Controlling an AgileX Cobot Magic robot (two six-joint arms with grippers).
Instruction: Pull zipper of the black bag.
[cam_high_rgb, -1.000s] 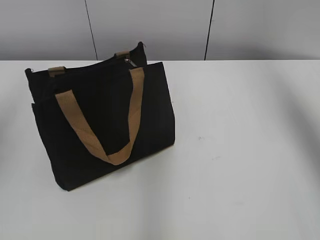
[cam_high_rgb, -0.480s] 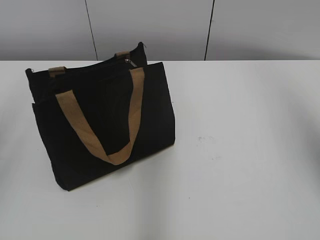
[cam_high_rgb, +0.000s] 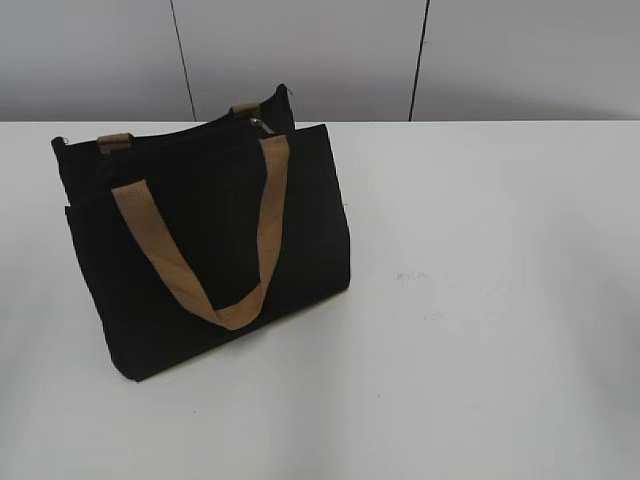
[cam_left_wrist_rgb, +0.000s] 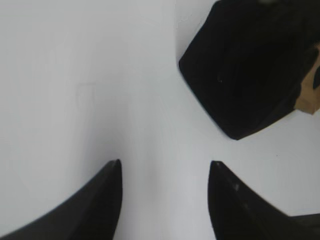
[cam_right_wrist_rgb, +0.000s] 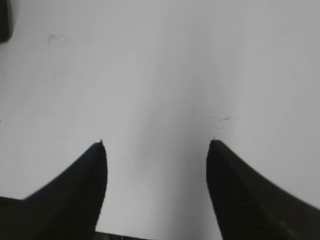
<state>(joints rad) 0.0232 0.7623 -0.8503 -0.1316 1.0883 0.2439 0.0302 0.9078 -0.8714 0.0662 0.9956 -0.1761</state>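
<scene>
The black bag (cam_high_rgb: 205, 250) stands upright on the left of the white table in the exterior view, with a tan handle hanging down its front. Its small silver zipper (cam_high_rgb: 260, 123) sits at the right end of the top edge. Neither gripper shows in the exterior view. In the left wrist view my left gripper (cam_left_wrist_rgb: 165, 165) is open and empty over bare table, and a corner of the bag (cam_left_wrist_rgb: 250, 70) lies ahead to the right. In the right wrist view my right gripper (cam_right_wrist_rgb: 156, 142) is open and empty over bare table, with a sliver of the bag (cam_right_wrist_rgb: 4, 20) at the top left.
The white table (cam_high_rgb: 480, 300) stretches to the right of the bag, with faint marks on it. A grey panelled wall (cam_high_rgb: 320, 55) stands behind the table's far edge.
</scene>
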